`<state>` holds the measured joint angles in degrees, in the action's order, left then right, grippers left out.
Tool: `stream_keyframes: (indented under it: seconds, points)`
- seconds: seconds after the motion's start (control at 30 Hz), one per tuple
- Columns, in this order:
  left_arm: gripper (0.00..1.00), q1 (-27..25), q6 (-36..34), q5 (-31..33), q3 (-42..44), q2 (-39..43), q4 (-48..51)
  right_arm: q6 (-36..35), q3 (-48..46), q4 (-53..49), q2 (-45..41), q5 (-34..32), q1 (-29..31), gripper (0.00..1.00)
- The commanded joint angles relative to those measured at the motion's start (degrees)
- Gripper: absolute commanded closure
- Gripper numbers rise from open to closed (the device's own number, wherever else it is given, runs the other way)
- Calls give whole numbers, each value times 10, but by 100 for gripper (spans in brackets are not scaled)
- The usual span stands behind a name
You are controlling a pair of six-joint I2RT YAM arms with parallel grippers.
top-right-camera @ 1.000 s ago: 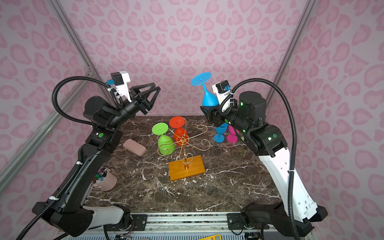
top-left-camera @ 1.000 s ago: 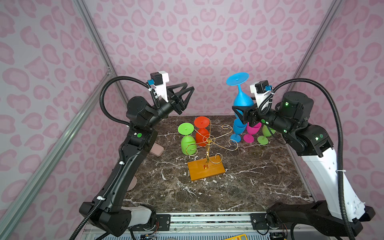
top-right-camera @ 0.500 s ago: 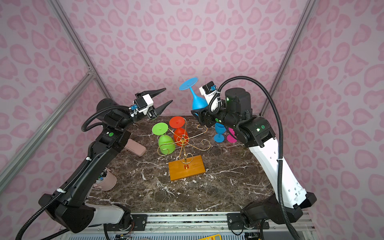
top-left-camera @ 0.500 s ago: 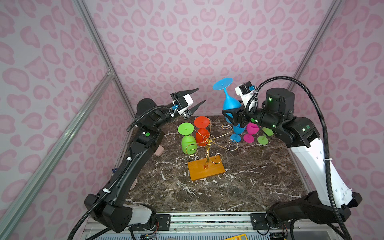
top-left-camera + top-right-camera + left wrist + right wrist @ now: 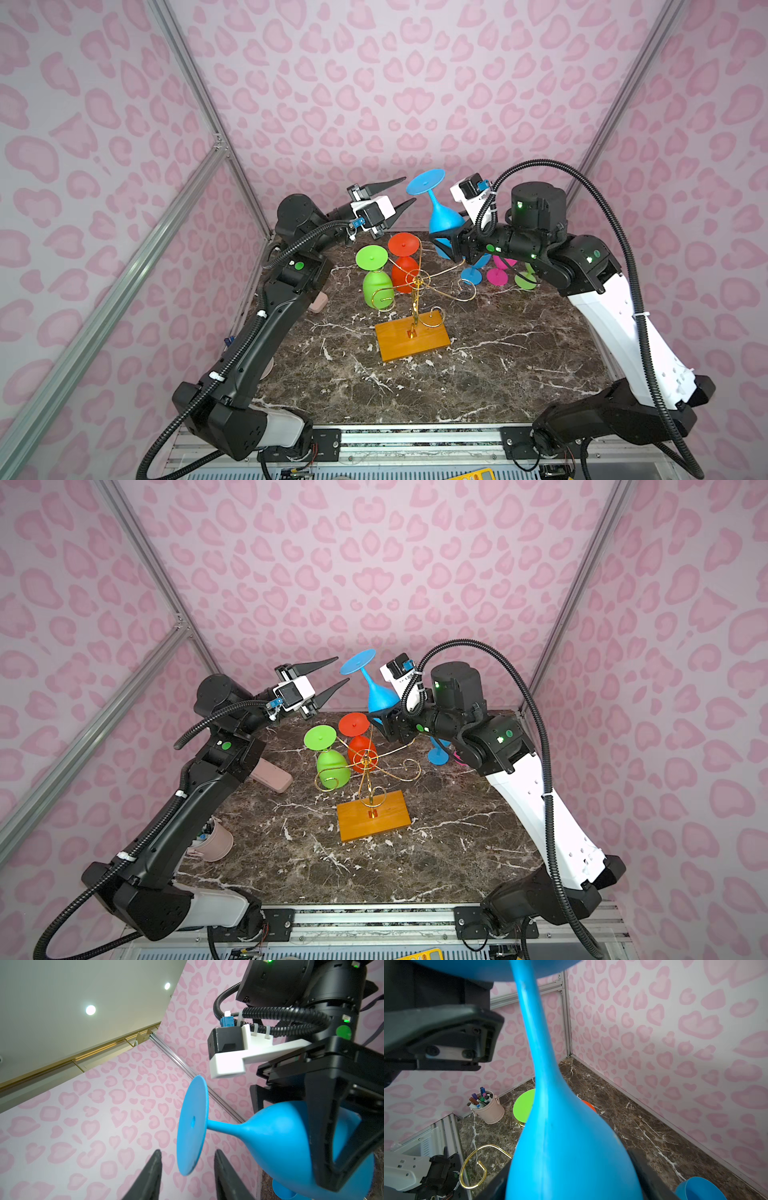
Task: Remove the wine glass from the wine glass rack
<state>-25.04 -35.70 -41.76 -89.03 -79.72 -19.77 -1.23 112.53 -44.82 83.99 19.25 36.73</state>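
Standing mid-table, wine glass rack (image 5: 415, 286), green glass (image 5: 376, 286) and red glass (image 5: 403, 270) hanging at its 10 and 11 o'clock, right gripper (image 5: 446, 245) clamped on blue wine glass (image 5: 442, 216) bowl, foot up, off rack at 1 o'clock, left gripper (image 5: 409, 189) fingers parted, empty, tips just beside that foot.

wine glass (image 5: 444, 216) bowl partly behind right claw (image 5: 443, 247), pen cup (image 5: 216, 841) half hidden
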Motion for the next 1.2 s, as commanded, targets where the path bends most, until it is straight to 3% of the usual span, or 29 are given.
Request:
stream_keyframes:
  seconds: [0.0,0.17,0.43,0.53,0.7,0.8,0.97,1.17]
  points:
    - [60,-2,-18,-9,-7,-2,-11,7,-6,12,6,16,5,59]
    - [63,-3,-26,-14,-5,0,-4,8,-7,11,11,17,15,59]
    - [86,-3,-30,-13,-1,2,-7,14,-10,18,16,23,19,59]
    - [96,-3,-30,-10,-1,3,-7,18,-10,21,16,27,19,51]
    - [97,-4,-5,23,-7,5,-3,24,-21,37,4,36,19,23]
    - [97,-3,8,45,-4,7,-6,37,-51,80,-26,38,19,13]
    - [97,-1,42,86,6,7,-6,52,-115,163,-93,31,10,4]
    - [97,5,175,160,6,1,-19,79,-204,256,-191,25,-21,3]
